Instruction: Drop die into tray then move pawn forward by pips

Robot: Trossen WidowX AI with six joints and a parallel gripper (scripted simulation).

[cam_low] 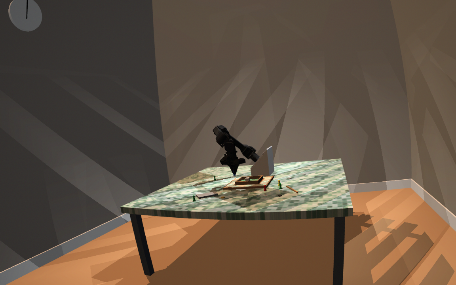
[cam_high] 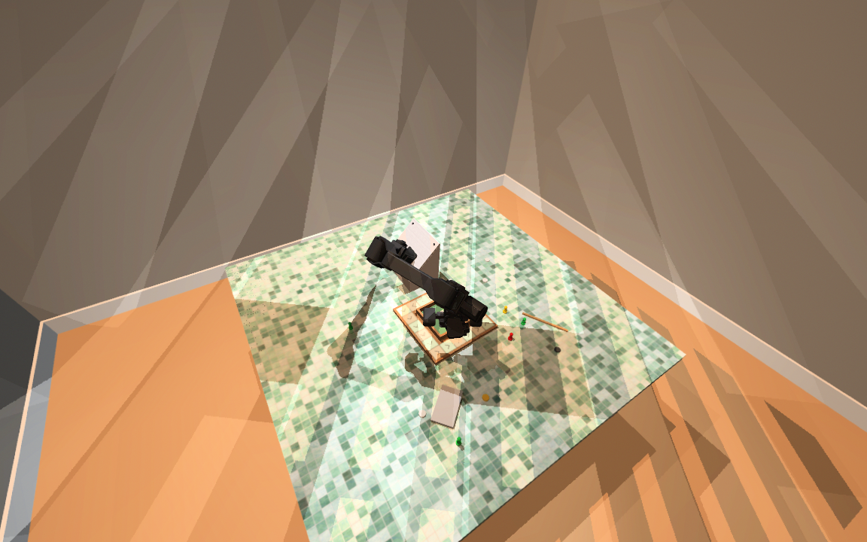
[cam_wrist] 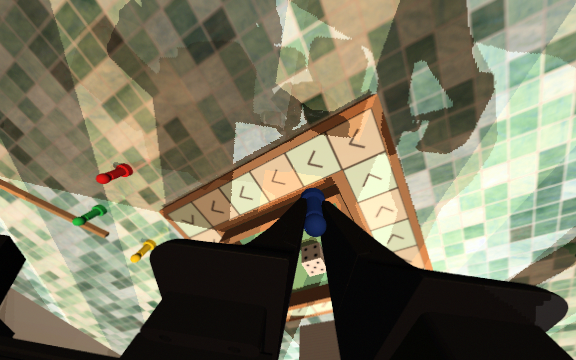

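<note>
Spare pawns: red [cam_wrist: 113, 173], green [cam_wrist: 89, 215], yellow [cam_wrist: 143, 250] plastic pegs lying on table, beside board.
Board: wooden, arrow-marked squares [cam_wrist: 313, 159], ctr.
Claw: black gripper [cam_wrist: 313, 210] clamped on small blue pawn [cam_wrist: 313, 220], lifted above board.
Die: white dotted cube [cam_wrist: 312, 257] in green tray, nr side.

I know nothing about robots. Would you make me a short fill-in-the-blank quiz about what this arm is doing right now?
1. The gripper is shut on a ____ pawn.
2. The die lies inside the ____.
3. The squares of the board are marked with ____.
4. The wooden stick on the table lies beside the ____ pawn.

Missing words: blue; tray; arrows; green
</note>
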